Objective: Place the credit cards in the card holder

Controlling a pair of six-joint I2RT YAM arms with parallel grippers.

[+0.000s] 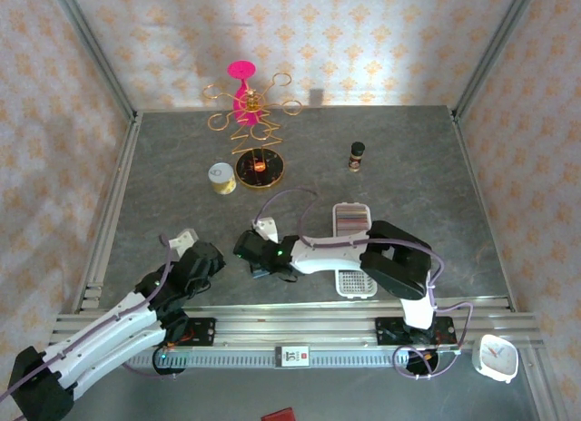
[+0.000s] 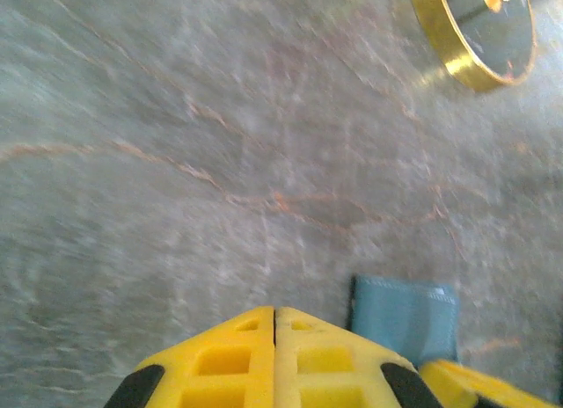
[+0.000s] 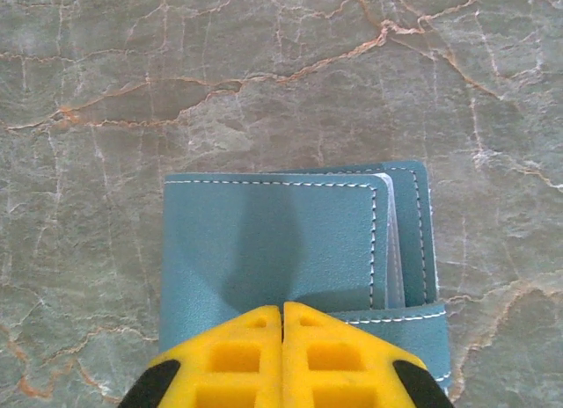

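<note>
1. Closest to the right wrist lens: right gripper, yellow fingers pressed together tip to tip, nothing pinched between.
2. Directly under and ahead of those tips: card holder, teal-blue with white stitching, folded shut, lying flat on the grey marbled table, strap across its near edge. Contact between tips and cover impossible to judge.
3. Thin pale edges peeking out between the flaps on the right side, too slim to identify.
4. Left gripper, likewise closed, yellow fingers meeting, empty, over bare table with the card holder just to its right.
5. From above: both grippers near the front of the table, left of centre, close together; white slotted tray partly under the right arm.
6. Farther back: gold wire stand with gold-rimmed round base, small yellow tin, dark bottle.
</note>
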